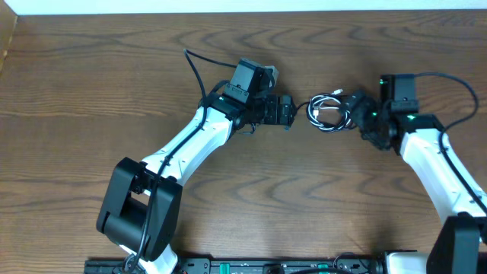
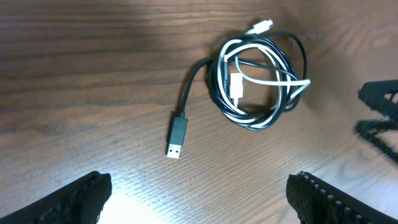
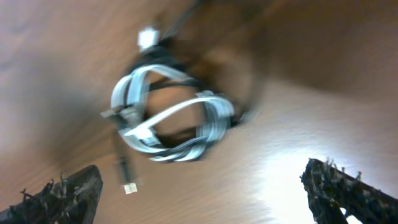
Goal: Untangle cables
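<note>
The black cable point(image 2: 186, 99) and the white cable point(image 2: 267, 79) lie coiled together in one small bundle point(image 1: 326, 112) on the wooden table. The black cable's USB plug point(image 2: 177, 137) trails out to the left, and a white plug point(image 2: 261, 26) sticks out at the top. My left gripper point(image 2: 199, 199) is open and empty, just left of the bundle in the overhead view point(image 1: 293, 112). My right gripper point(image 3: 202, 193) is open and empty, just right of the bundle point(image 1: 351, 106). The right wrist view shows the coil point(image 3: 174, 118) blurred, above the fingers.
The wooden table point(image 1: 251, 198) stretches all round the bundle. The right gripper's fingertips point(image 2: 379, 118) show at the right edge of the left wrist view. The arms' thicker black wires point(image 1: 194, 68) run along the top of each arm.
</note>
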